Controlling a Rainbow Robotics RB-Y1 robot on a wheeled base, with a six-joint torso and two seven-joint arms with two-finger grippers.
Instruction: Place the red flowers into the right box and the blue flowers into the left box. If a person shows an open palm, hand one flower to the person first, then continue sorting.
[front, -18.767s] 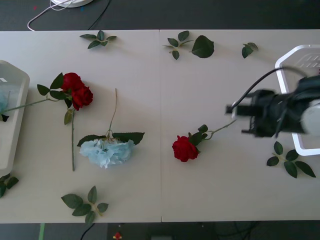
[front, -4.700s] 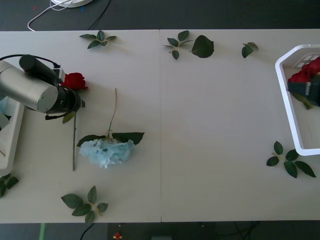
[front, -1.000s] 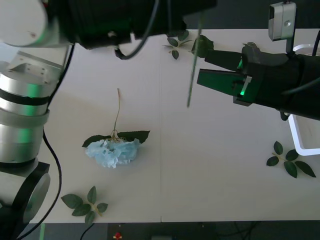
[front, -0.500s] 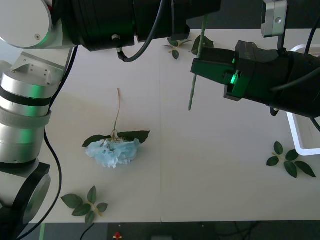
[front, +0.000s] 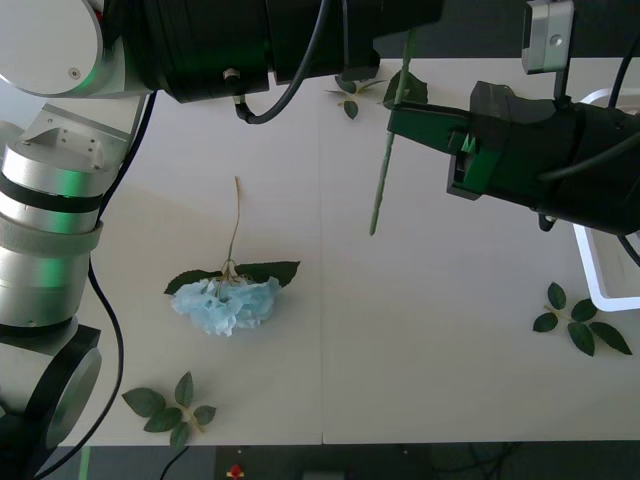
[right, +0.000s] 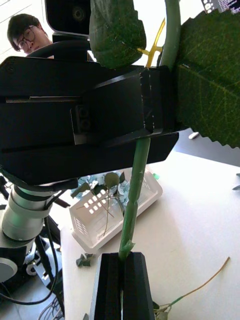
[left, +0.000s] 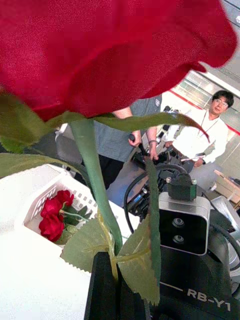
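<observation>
Red rose (left: 100, 55) head, both claws clamping stem (front: 380, 180)

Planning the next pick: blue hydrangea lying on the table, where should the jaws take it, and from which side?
Grip the blue hydrangea by its bare stem, between the leaves and the far tip. Come straight down, jaws closing across it: it lies flat, running away from the robot, and the fluffy head likely gives no firm hold.
</observation>
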